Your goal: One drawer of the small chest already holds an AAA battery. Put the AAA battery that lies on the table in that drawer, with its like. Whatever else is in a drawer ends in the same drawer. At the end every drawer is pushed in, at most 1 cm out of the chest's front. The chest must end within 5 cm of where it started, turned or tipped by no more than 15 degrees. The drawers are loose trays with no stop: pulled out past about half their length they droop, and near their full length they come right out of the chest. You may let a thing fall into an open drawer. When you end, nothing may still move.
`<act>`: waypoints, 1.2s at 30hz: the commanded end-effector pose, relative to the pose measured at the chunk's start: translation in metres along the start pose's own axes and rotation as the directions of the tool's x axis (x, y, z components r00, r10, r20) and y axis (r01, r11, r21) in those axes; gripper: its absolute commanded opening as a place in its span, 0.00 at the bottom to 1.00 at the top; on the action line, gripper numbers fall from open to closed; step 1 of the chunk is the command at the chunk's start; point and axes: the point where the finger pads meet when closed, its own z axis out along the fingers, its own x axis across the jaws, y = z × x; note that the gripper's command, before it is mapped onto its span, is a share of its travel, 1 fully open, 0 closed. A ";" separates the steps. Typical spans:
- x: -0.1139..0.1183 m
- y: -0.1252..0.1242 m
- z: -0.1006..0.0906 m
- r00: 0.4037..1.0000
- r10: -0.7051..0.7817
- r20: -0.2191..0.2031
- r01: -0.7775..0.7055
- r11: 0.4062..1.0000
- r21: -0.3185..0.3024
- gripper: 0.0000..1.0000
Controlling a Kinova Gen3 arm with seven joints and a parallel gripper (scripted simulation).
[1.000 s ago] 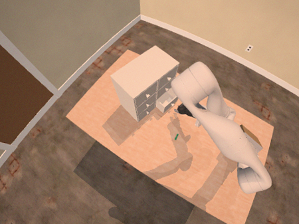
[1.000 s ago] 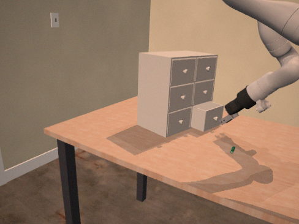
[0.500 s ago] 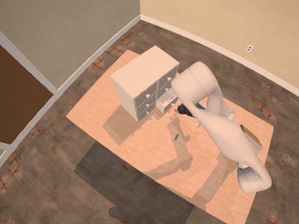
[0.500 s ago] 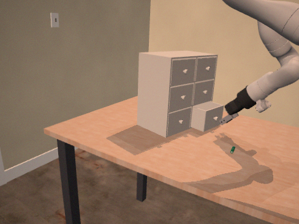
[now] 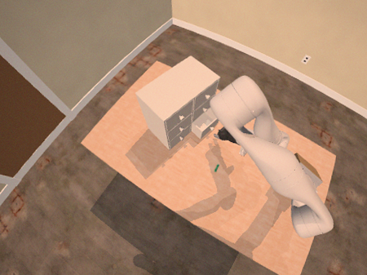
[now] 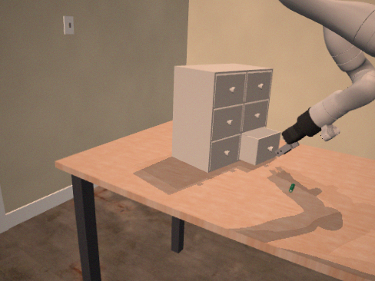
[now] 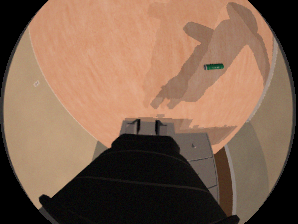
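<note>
The green AAA battery (image 5: 217,168) (image 6: 292,187) (image 7: 214,66) lies on the table in front of the chest. The small chest (image 5: 177,87) (image 6: 192,115) (image 7: 202,172) stands upright, with six grey-fronted drawers in two columns. The bottom right drawer (image 5: 208,132) (image 6: 262,155) is pulled well out; pale shapes show inside in the top view, too unclear to name. The other drawers look shut. My gripper (image 5: 215,135) (image 6: 277,153) (image 7: 147,124) is partly open with nothing visible between its fingers. It points down obliquely at the open drawer's front, close by its knob; contact cannot be told.
The table (image 5: 261,226) (image 6: 131,153) carries the chest near its far left end in the top view. A brown-and-grey object (image 5: 308,167) stands near the table's right edge, partly behind the arm. The arm reaches in from the right and hangs over the table beside the open drawer.
</note>
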 end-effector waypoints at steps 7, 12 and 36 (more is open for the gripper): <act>0.000 0.001 0.000 1.000 0.000 0.000 0.000 1.000 -0.002 0.67; 0.000 0.001 0.000 1.000 0.000 0.000 0.000 1.000 -0.002 0.67; 0.000 0.014 0.013 1.000 0.000 0.000 0.000 1.000 -0.002 0.67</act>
